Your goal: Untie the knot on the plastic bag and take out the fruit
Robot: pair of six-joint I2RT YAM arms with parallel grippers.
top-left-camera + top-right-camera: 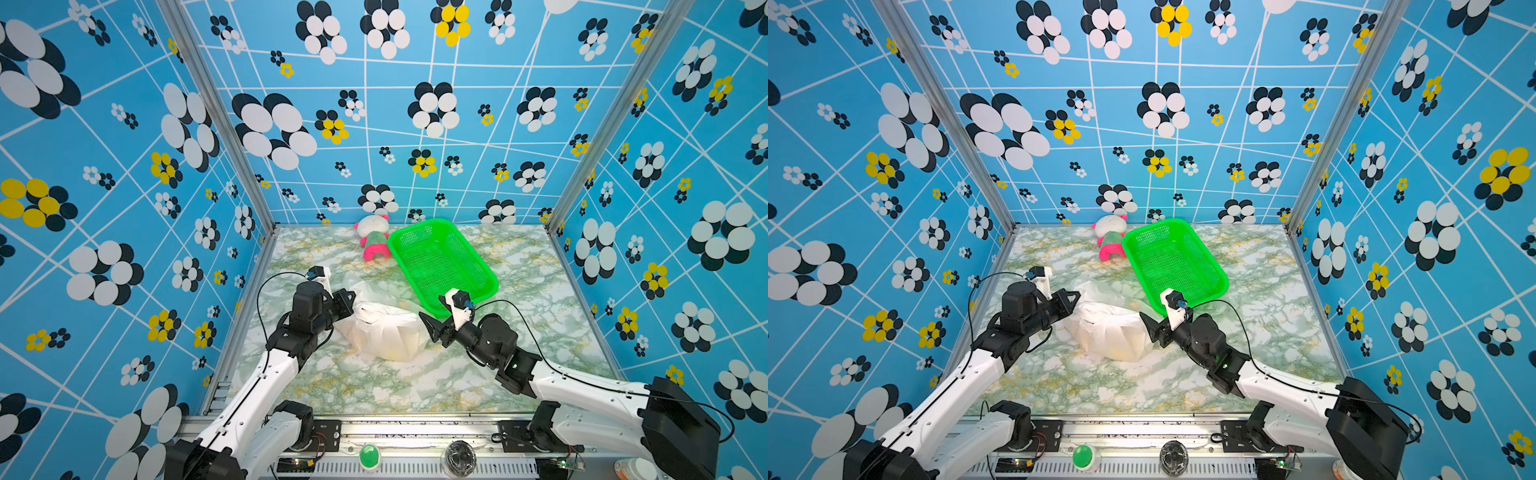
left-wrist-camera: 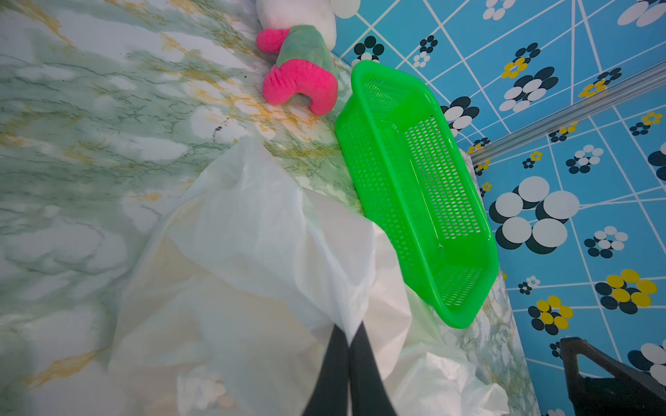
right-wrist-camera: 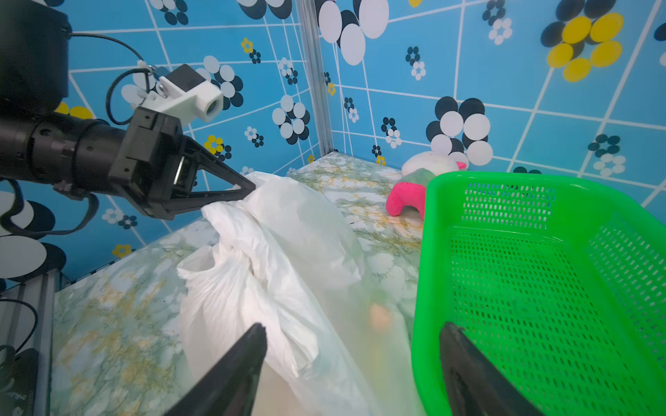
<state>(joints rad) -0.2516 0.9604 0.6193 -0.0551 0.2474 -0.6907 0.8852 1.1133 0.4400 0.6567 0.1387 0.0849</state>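
White plastic bag (image 1: 386, 332) lies beside the green basket (image 3: 504, 175); your left tool (image 2: 349, 342) pinches it, right tool (image 3: 355, 326) gapes wide.

No readable text, label, brand or number anywhere. plastic bag (image 1: 384, 332): plain white, unprinted. green basket (image 1: 440, 262): unmarked mesh. walls (image 1: 374, 124): flower-and-line pattern only, no lettering. Arm housings: no legible markings.

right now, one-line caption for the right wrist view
Left pincer shut on the bag; right pincer open near the basket.
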